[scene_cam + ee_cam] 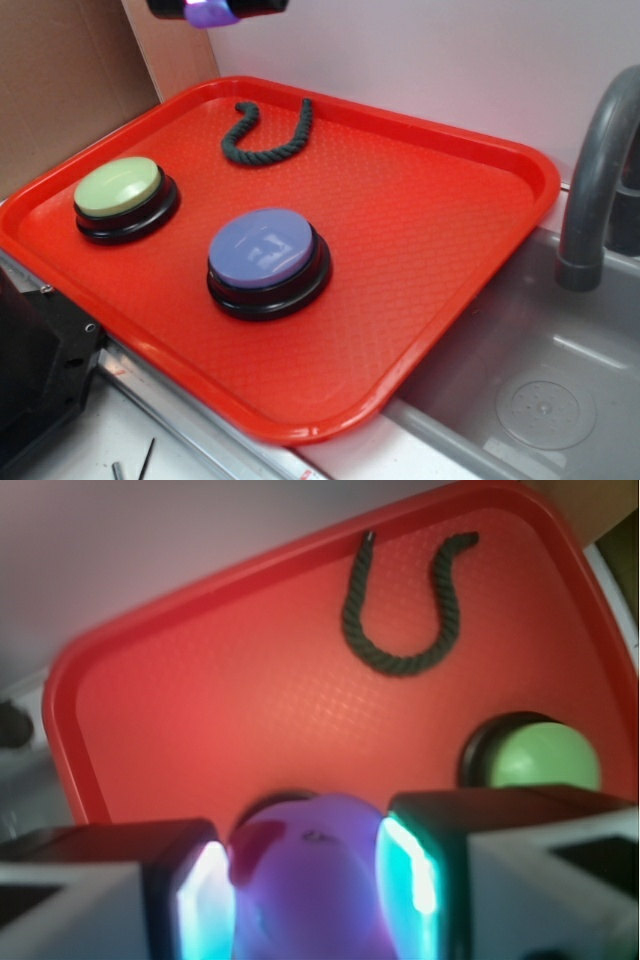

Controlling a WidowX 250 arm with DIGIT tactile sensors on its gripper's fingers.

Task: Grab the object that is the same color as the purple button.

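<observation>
The tool (305, 895) is clamped on the little purple duck (305, 880), its two fingers (200, 905) pressed against the toy's sides, high above the red tray (440, 300) — at the top edge of the exterior view. Down on the tray sit the purple button (266, 255), the yellow-green button (122, 192) and a dark green rope (268, 138) — all well apart from each other.

A red tray (420, 300) rests beside a grey sink (540, 400) with a grey faucet (595, 180) at right. On the tray, the purple button (267, 258) sits near centre, the yellow-green button (124, 195) to its left, apart. A dark green rope (268, 135) lies curved at the far side. At the top edge, the gripper (212, 8) appears to carry something purple, mostly cropped.
</observation>
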